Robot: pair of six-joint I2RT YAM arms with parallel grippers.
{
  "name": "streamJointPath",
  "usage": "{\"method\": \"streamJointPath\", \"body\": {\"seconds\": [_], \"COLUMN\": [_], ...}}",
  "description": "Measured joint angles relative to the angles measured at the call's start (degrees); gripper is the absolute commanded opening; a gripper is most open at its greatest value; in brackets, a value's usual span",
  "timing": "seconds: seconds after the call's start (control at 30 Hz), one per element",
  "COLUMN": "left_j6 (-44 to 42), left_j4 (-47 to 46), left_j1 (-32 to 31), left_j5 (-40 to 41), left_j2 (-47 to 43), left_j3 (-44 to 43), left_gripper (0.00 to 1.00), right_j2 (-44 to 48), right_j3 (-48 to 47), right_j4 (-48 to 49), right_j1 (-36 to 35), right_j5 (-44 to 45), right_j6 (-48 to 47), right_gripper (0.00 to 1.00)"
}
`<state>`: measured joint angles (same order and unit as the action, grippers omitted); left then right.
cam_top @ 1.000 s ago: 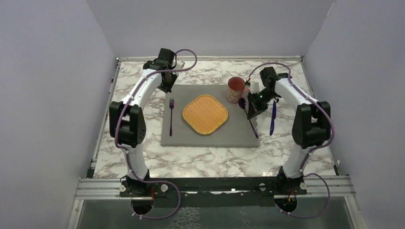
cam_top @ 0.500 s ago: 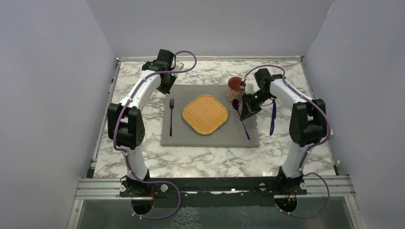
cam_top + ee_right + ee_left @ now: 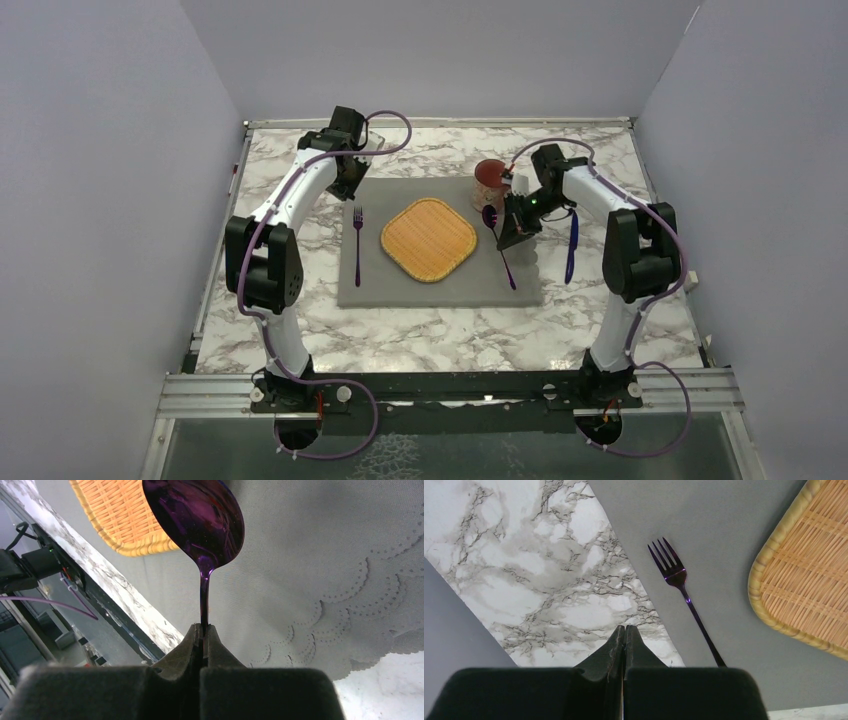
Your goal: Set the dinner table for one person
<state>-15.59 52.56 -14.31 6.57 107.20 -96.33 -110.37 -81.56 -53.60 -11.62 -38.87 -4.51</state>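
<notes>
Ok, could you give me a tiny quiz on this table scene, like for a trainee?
1. True or false: the fork lies on the grey placemat, left of the woven plate.
2. Which arm holds the purple spoon? A) left B) right C) neither
3. Fill in: the knife lies off the placemat, on the bare ____ dinner table.
Key: 1 true; 2 B, pinched in the right gripper; 3 marble.

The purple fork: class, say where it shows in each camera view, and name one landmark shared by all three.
Top external: the fork lies on the grey placemat, left of the woven tray.
Left wrist: the fork sits mid-picture, tines toward the upper left.
Right wrist: not in it.
Shared landmark: the woven tray, right edge in left wrist, upper left in right wrist.
</notes>
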Motion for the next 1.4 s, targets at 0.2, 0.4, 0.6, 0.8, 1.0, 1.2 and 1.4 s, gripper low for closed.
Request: {"method": "streamJointPath", "body": {"seconds": [0.2,0.4,0.6,0.8,1.0,1.2,1.4], "left_j6": [-0.04,-0.04,-0.09,-0.09,-0.11,-0.11,-0.13], "left_j4": [0.28,0.28,0.31,0.31,0.33,0.33,0.33], "left_j1": [0.0,0.0,0.0,-0.07,-0.09,-0.09,-0.2], "left_j5": [0.15,0.15,0.17,0.17,0.2,0.31,0.33], "left_j2": [-0.07,-0.07,-0.07,-0.07,-0.07,-0.07,-0.07], "left_j3": [0.63,0.55,-0.07,-0.44,-0.44,-0.44,-0.44], "left_gripper": [0.01,0.01,0.01,0.01,0.01,0.01,0.01], "right_j2": [0.94,2.82,3.69,7.04,7.93,7.93,7.93], "right_j3": [1.73,5.33,4.79,3.89,3.89,3.8,3.8], "right_j4": [1.46,1.31,1.18,1.2,1.25,1.25,1.27], "right_j1": [0.0,-0.13,-0.33,-0.33,-0.33,-0.33,-0.33], "right_j5": [0.0,1.2,2.67,4.22,4.98,5.25,5.77], "right_j6": [-0.02,0.68,1.44,1.53,1.55,1.73,1.44], "right_gripper": [0.01,0.0,0.01,0.01,0.01,0.4,0.41]}}
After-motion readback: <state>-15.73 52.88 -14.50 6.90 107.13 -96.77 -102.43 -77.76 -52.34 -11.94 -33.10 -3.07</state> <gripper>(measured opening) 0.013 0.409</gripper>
